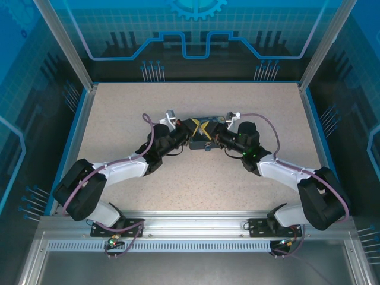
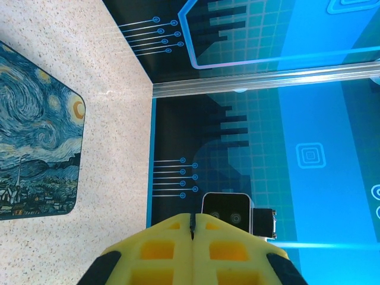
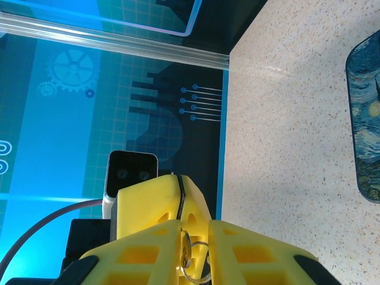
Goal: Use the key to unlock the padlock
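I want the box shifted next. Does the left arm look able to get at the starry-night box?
Probably yes: the starry-night box lies well below the left gripper, with nothing in between, though its jaws are shut.

bright, even light with faint soft shadows and glare along the metal rail (image 2: pixel 297 77).

The left gripper (image 2: pixel 193 218) shows yellow fingers pressed together, tips touching, at the bottom of the view. Just past them sits a small white-framed camera (image 2: pixel 225 212). The starry-night box (image 2: pixel 35 136) lies flat on the speckled bench (image 2: pixel 113 148), away from the bench's blue-trimmed edge, where the blue wall (image 2: pixel 309 154) stands.
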`<state>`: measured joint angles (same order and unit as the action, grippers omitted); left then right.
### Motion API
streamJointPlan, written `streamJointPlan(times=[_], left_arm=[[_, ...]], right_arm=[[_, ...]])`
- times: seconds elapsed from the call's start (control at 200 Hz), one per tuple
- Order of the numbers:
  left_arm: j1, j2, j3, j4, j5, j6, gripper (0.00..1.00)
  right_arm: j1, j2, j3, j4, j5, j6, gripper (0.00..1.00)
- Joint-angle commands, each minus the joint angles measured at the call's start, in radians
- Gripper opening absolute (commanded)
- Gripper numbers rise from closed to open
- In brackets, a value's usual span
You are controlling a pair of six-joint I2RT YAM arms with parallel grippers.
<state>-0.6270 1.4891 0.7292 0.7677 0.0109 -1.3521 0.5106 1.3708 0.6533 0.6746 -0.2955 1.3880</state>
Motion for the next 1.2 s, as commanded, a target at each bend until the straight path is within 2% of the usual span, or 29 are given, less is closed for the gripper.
streamJointPlan(times=[0.0,0.385,0.83,1.195], left_arm=[[-0.011,-0.032,-0.016,0.013,-0.029,0.028,0.0],[-0.02,-0.041,-0.032,0.022,-0.073,0.027,0.0],[-0.023,-0.059,-0.05,0.024,-0.115,0.028,0.0],[-0.031,-0.049,-0.055,0.054,-0.139,0.017,0.0]], right_arm=[[0.009,-0.001,0.01,0.039,0.004,0.008,0.18],[0.028,0.028,0.027,0.067,0.004,0.023,0.2],[0.032,0.035,0.026,0.075,0.007,0.028,0.14],[0.039,0.057,0.039,0.097,-0.003,0.036,0.17]])
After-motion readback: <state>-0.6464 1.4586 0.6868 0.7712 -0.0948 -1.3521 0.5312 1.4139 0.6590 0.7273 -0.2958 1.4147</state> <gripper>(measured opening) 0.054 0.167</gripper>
